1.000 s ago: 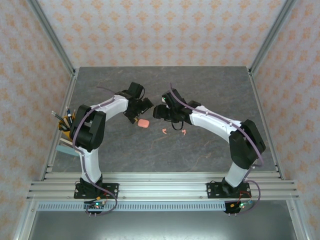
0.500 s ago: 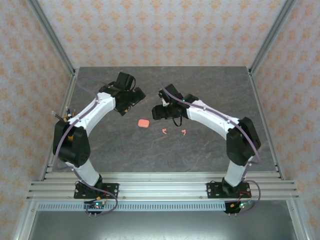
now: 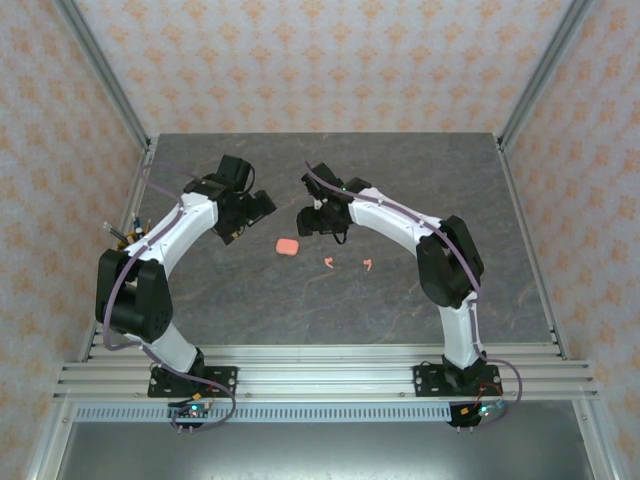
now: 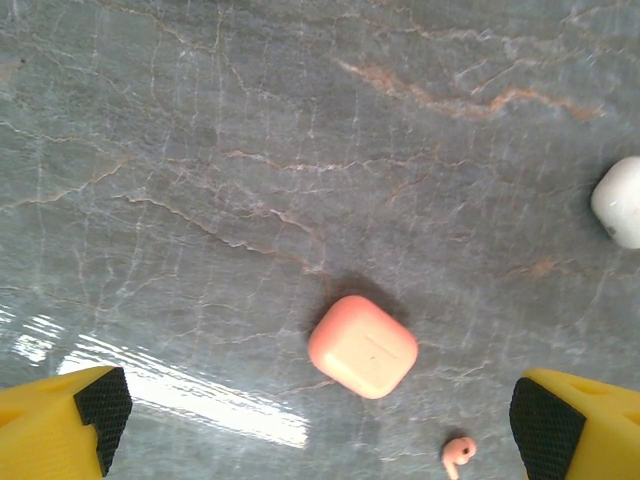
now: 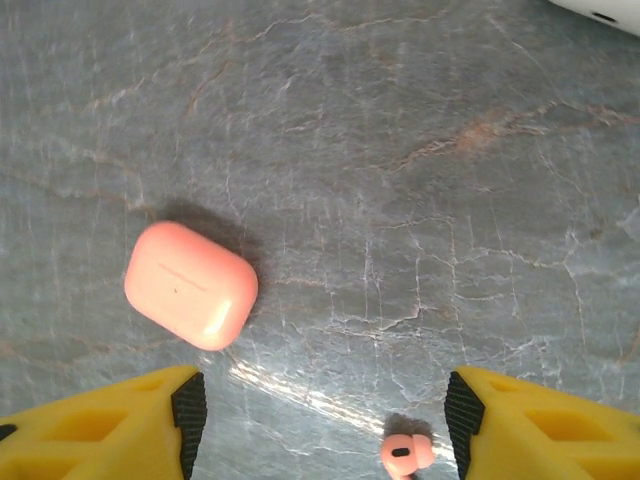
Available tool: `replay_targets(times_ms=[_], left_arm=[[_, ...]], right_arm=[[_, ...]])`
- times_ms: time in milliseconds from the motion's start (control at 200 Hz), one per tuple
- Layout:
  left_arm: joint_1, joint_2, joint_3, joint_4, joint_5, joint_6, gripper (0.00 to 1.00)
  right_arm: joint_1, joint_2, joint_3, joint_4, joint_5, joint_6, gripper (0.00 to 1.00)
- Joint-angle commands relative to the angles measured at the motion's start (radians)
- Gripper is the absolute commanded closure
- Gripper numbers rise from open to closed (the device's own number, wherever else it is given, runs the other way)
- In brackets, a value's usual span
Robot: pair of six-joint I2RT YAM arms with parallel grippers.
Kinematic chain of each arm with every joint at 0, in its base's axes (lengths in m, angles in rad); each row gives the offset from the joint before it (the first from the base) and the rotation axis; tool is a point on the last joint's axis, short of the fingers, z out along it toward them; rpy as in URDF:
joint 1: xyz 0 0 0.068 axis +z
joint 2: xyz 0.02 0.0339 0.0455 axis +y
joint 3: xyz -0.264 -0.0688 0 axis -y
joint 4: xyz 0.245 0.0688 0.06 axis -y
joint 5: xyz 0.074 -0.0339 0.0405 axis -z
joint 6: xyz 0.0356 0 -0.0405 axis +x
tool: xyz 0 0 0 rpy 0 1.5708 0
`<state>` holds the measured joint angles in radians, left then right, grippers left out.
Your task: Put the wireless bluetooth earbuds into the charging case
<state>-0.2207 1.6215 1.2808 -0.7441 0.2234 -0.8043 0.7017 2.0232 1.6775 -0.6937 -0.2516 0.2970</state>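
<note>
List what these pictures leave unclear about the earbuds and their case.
- Left wrist view: white rounded object cut by the right edge; what it is cannot be told.
- Right wrist view: coral earbud cut by the bottom edge.
- Top view: coral earbuds too small to show their orientation.
- Coral case: closed, its inside hidden.

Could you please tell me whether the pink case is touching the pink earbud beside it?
Apart. The left wrist view shows a strip of bare table between the pink case and the pink earbud.
</note>
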Motion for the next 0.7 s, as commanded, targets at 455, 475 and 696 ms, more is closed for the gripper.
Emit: replay_targets(times_ms=[455,475,696], left_arm=[[0.062,-0.109,-0.13,-0.032,-0.06,0.021,0.0],[0.071,-0.115,-0.138,-0.028,-0.059,0.013,0.0],[0.171,-0.155,-0.202,0.024,-0.016,-0.03,0.0]], right_arm=[[0.041,0.123,0.23,-0.203,0.106,0.486,0.26],[0.046,0.132,0.245,-0.214,0.117,0.495,0.26],[0.114,0.265,0.477,-0.422,0.266,0.566,0.16]])
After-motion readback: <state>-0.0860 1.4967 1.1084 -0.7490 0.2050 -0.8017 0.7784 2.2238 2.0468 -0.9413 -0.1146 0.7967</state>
